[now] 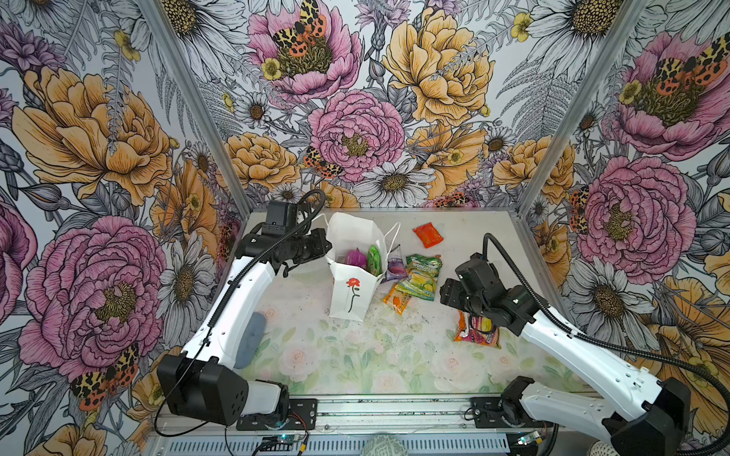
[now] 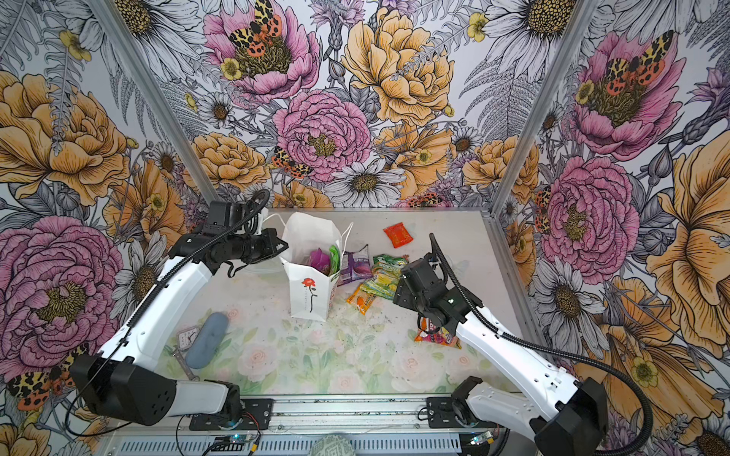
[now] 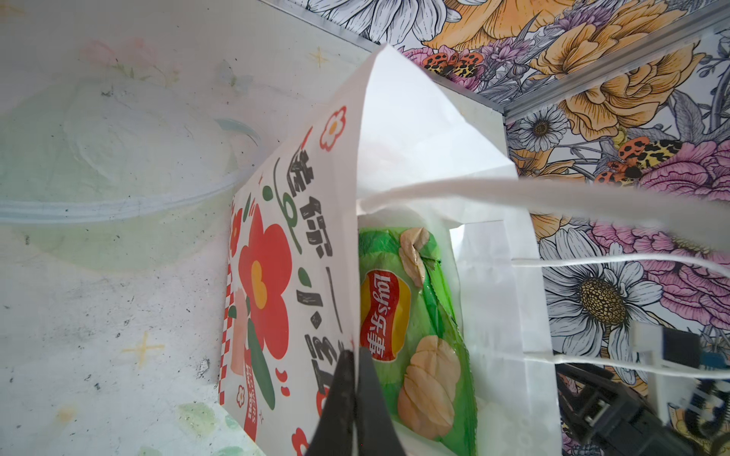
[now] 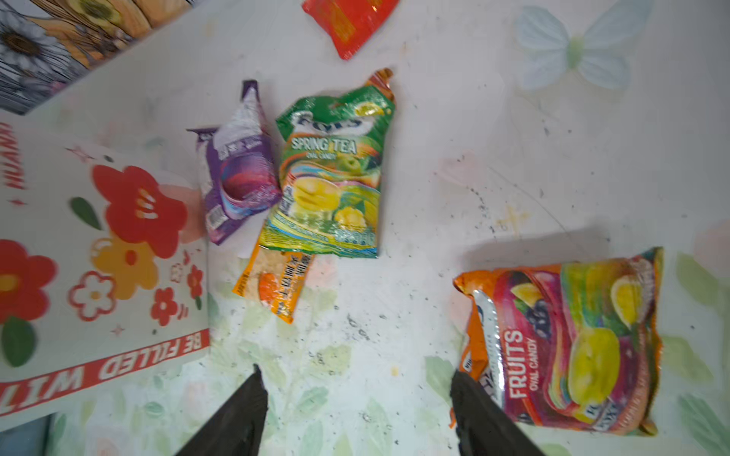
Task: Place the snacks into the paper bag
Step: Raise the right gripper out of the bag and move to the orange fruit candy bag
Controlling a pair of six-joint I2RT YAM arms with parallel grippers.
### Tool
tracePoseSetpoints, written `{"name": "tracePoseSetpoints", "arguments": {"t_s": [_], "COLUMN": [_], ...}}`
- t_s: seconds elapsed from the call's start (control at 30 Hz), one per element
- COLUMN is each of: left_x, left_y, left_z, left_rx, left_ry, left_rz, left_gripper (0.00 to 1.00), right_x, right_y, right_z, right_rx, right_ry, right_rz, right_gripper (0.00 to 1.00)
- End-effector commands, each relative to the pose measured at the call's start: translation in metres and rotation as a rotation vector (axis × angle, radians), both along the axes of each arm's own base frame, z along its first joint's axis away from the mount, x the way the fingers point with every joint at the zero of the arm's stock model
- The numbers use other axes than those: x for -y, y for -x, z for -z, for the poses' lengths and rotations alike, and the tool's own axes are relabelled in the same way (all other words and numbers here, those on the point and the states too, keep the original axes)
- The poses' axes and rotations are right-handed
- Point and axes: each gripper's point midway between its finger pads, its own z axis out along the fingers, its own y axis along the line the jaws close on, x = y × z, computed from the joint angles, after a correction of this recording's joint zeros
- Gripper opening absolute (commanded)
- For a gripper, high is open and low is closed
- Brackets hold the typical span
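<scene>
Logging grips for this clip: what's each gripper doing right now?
Left gripper: closed, pinching the paper bag wall.
Right gripper: open, holding nothing.

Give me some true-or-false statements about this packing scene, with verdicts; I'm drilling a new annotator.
1. The left gripper is shut on the paper bag's edge. True.
2. The green chip bag lies outside the paper bag. False: it sits inside it.
3. The right gripper holds the orange-red fruit packet. False: its jaws stand open, gripping nothing.
4. The green-yellow packet lies partly over the small orange packet. True.
5. The red packet touches no other packet. True.
</scene>
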Motion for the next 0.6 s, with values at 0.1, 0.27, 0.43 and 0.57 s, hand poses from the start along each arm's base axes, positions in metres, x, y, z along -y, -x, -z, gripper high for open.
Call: {"name": "tracePoseSetpoints", "arguments": {"t_s": [0.1, 0.27, 0.43, 0.57], "left_x": [-0.003, -0.008, -0.014, -0.021], "left_y": [-0.011, -0.014, -0.016, -0.019], "left_z": [-0.025, -0.025, -0.025, -0.021], "left_rx": [0.105, 0.105, 0.104, 0.111], "left_ry": [0.029, 0.048, 0.055, 0.011], "left_rz": [-0.023, -0.037, -0.050, -0.075], "left_gripper": [0.00, 0.00, 0.00, 0.00], "right_x": [0.030, 0.031, 0.029, 0.029], "right_y": [0.006, 0.005, 0.005, 0.005], "right_z": [0.051, 0.078, 0.116, 0.142], "right_rx": [-0.132, -0.204, -0.269, -0.337], "right_ry": [0.110, 0.135, 0.107, 0.099], "right_rz": [0.070, 0.060, 0.052, 0.044], "right_gripper": [0.76, 0.75, 0.71, 0.68]}}
